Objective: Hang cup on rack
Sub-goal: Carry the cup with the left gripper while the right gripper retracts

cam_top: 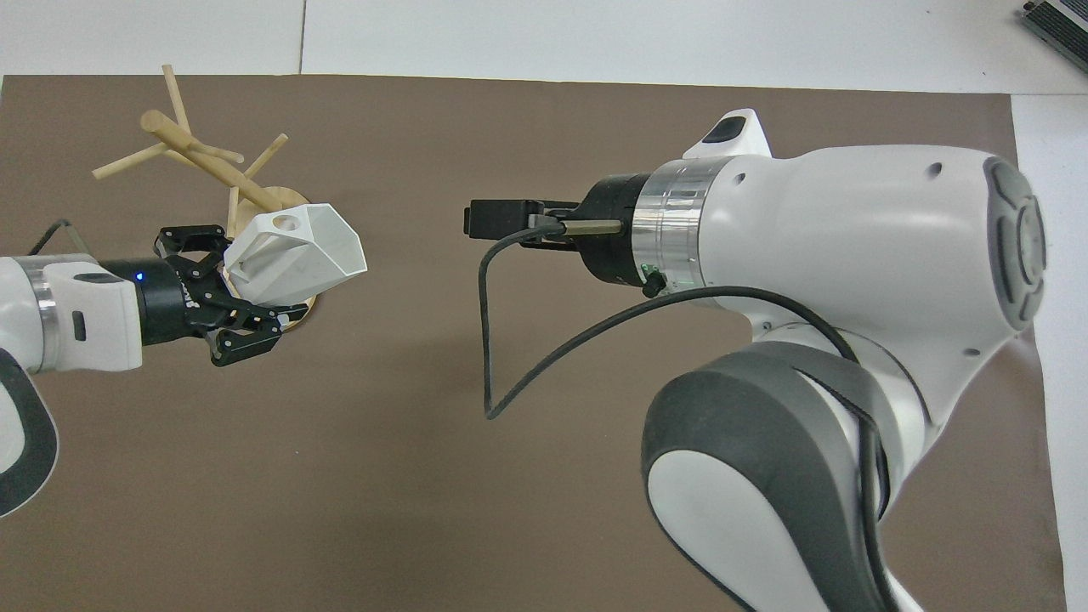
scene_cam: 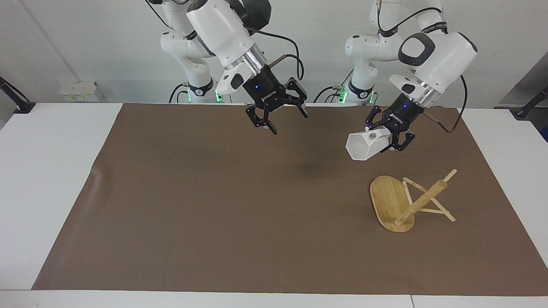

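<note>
**Cup in the air, rack standing upright**

The left gripper [scene_cam: 391,137] is clamped on the handle end of the cup [scene_cam: 367,145], carrying it tilted, mouth turned away from the wrist, over the brown mat [scene_cam: 214,214]. Below it and toward the mat's outer edge stands the rack [scene_cam: 404,201], upright: base flat on the mat, post and pegs rising from it. The right gripper [scene_cam: 278,117] hangs with fingers spread wide and nothing between them, over the mat's middle. Picking up looks finished. Left, by my reading: hooking the handle on a peg.
</note>
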